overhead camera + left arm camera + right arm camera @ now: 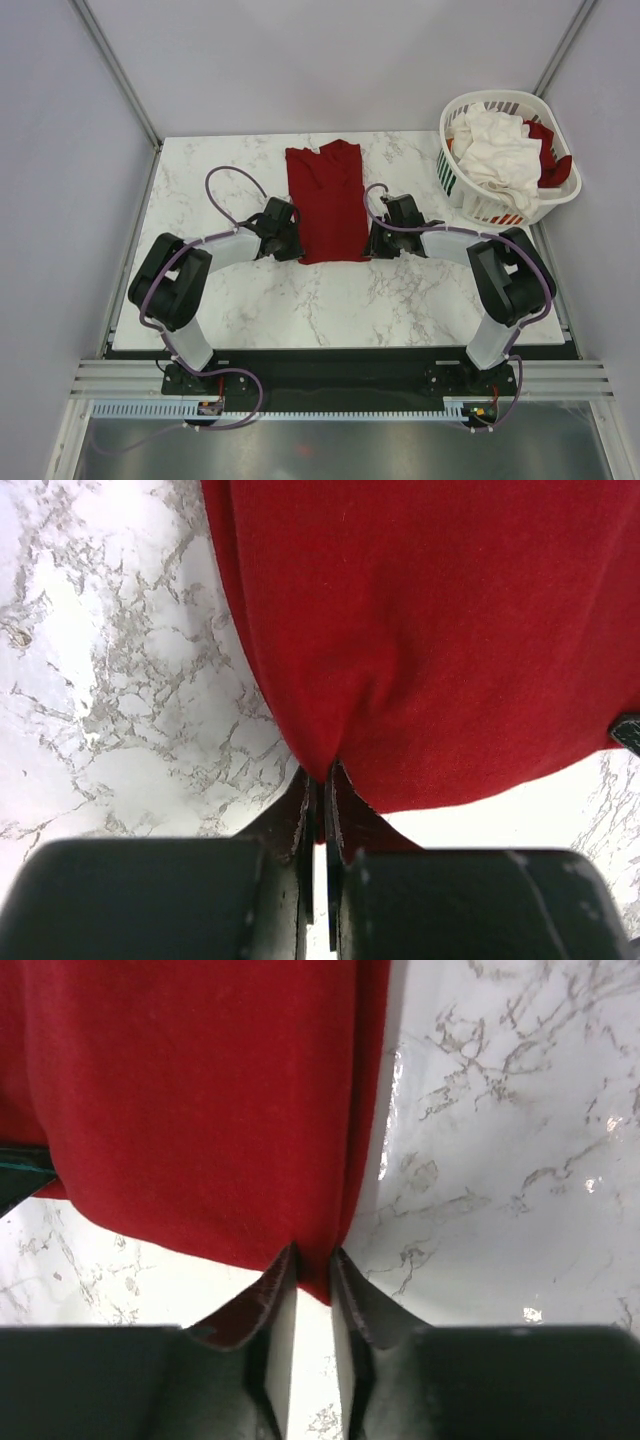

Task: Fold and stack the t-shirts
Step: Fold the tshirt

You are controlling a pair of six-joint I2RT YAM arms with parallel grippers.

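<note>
The dark red t-shirt (325,200) lay as a long, lightly creased strip on the marble table (300,300), neck end farthest from the arms. The left gripper (322,780) was clamped on its near left corner, and the right gripper (312,1260) pinched the near right corner.

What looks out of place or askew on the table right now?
Nothing serious. The dark red t-shirt lies folded lengthwise, but its far end is rumpled and uneven. The left gripper and right gripper each pinch a near corner.
</note>
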